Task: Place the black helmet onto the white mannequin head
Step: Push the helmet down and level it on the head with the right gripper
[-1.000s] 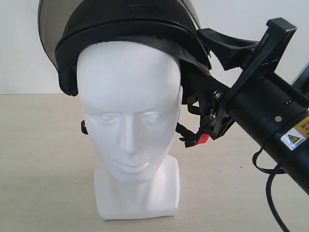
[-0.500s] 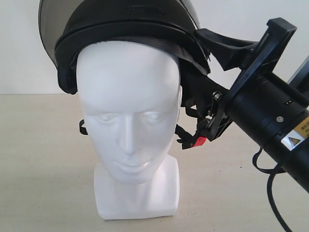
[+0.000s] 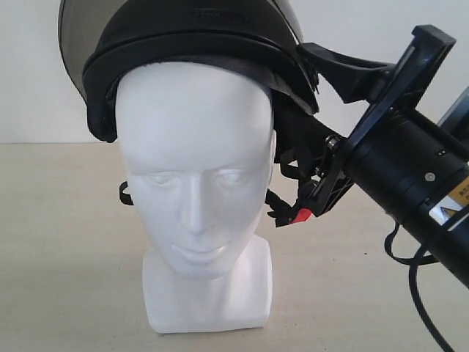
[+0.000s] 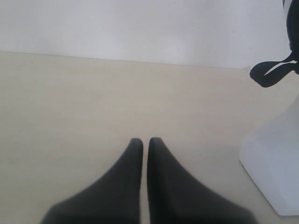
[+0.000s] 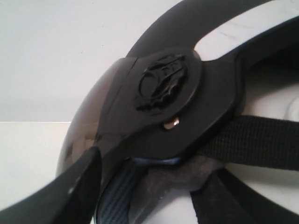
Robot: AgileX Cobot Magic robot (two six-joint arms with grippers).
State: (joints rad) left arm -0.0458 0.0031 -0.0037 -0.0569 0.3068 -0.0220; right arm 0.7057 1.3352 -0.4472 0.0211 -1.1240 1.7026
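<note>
Black helmet (image 3: 198, 37) sits on the white mannequin head (image 3: 194, 169), its crown cut off by the frame edge. Right gripper (image 3: 313, 128) jaws straddle its side, but I cannot tell if they are clamping it. Left gripper (image 4: 145, 142) jaws are clenched on nothing.

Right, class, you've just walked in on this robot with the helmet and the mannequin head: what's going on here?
The right claw seems to grip the black helmet by its side, near the visor pivot. The helmet sits over the crown of the white mannequin head, forehead and face uncovered. Its chin straps hang loose, with the red buckle tab beside the face. The left claw is shut on nothing, low over the table near the head's base.
</note>
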